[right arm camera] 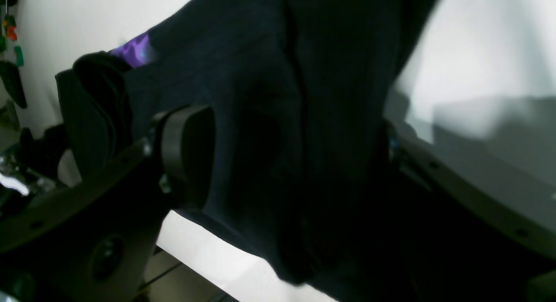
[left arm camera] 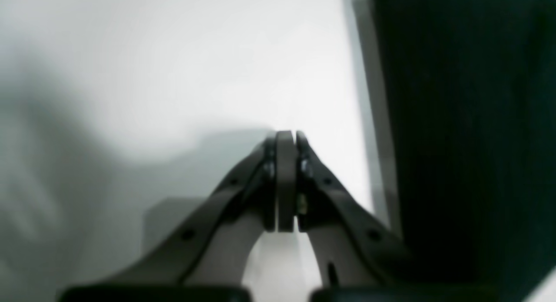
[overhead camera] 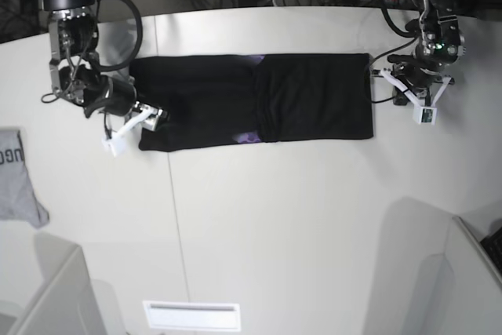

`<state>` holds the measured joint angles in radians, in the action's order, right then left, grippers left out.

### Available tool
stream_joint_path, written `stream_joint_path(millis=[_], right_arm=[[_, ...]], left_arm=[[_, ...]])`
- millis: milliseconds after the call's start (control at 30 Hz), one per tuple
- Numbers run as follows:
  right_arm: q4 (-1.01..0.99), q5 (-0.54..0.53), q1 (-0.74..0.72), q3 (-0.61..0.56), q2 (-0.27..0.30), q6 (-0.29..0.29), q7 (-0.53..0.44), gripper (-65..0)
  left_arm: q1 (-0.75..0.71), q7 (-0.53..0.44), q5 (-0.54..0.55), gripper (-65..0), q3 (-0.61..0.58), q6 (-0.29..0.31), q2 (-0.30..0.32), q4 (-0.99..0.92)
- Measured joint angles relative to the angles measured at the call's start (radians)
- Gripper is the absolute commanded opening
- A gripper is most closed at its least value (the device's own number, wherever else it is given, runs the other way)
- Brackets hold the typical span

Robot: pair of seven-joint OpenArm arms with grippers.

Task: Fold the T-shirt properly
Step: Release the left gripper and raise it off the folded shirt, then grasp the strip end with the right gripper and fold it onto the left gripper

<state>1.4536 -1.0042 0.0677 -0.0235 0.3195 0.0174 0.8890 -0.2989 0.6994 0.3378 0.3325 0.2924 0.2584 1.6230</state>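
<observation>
A: Where's our T-shirt (overhead camera: pixel 251 100)?

B: Flat on the white table (overhead camera: pixel 274 217), folded into a long black band, purple print peeking out at the fold.

A: Grippers?

B: Our left gripper (left arm camera: pixel 286 139) is pinched closed, empty, beside the shirt's edge. Right gripper (right arm camera: pixel 299 145) is spread wide, cloth below the fingers (right arm camera: pixel 186 154), not clamped.
</observation>
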Motion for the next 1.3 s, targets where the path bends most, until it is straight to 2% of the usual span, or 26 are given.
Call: stream_joint_path(millis=[67,167,267,400,600,633,667,767,867,1000,1133,1300], right_arm=[[0.0,-0.004,0.0,-0.012,0.0,0.0,-0.01,-20.7],[-0.008,-0.003,0.0,-0.011,-0.001,0.0,-0.014,-27.8],[-0.048,-0.011,-0.01,-0.01,0.005,0.002,-0.014,-41.3],[-0.118,-0.011,-0.05,-0.007,0.011,0.002,-0.006,-65.0],[-0.154,0.008,-0.088,-0.013,-0.001,0.002,-0.006,-65.0],[-0.151,0.038,-0.092,-0.014,-0.005,-0.004,-0.006,-65.0],[-0.142,0.059,-0.095,-0.016,-0.01,-0.042,-0.006,-65.0],[-0.069,0.254,-0.103,-0.023,-0.054,-0.137,0.004,-65.0],[0.014,0.4,-0.078,-0.028,-0.088,-0.161,0.0,-65.0],[0.106,0.509,-0.043,-0.021,-0.114,-0.195,0.047,-65.0],[0.212,0.562,-0.013,-0.027,-0.154,-0.191,0.058,-65.0],[0.352,0.599,-0.002,-0.026,-0.163,-0.191,0.056,-65.0]], left_arm=[[0.0,-0.058,-0.037,-65.0,-0.006,0.0,-0.029,-0.023],[0.01,-0.097,-0.053,-65.0,-0.004,0.0,-0.049,-0.051],[0.013,-0.106,-0.053,-65.0,-0.002,0.0,-0.053,-0.057],[0.014,-0.107,-0.054,-65.0,-0.008,0.0,-0.053,-0.057],[0.019,-0.132,-0.073,-65.0,-0.129,-0.016,-0.042,-0.048],[0.019,-0.135,-0.073,-65.0,-0.144,-0.024,-0.045,-0.047],[0.019,-0.14,-0.074,-65.0,-0.157,-0.029,-0.045,-0.046],[0.023,-0.152,-0.075,-65.0,-0.206,-0.031,-0.045,-0.044],[0.047,-0.139,-0.072,-65.0,-0.258,-0.027,-0.046,-0.044],[0.05,-0.143,-0.072,-65.0,-0.27,-0.029,-0.079,-0.043],[0.05,-0.143,-0.071,-65.0,-0.277,-0.023,-0.084,-0.043],[0.05,-0.142,-0.068,-65.0,-0.276,-0.022,-0.084,-0.043]])
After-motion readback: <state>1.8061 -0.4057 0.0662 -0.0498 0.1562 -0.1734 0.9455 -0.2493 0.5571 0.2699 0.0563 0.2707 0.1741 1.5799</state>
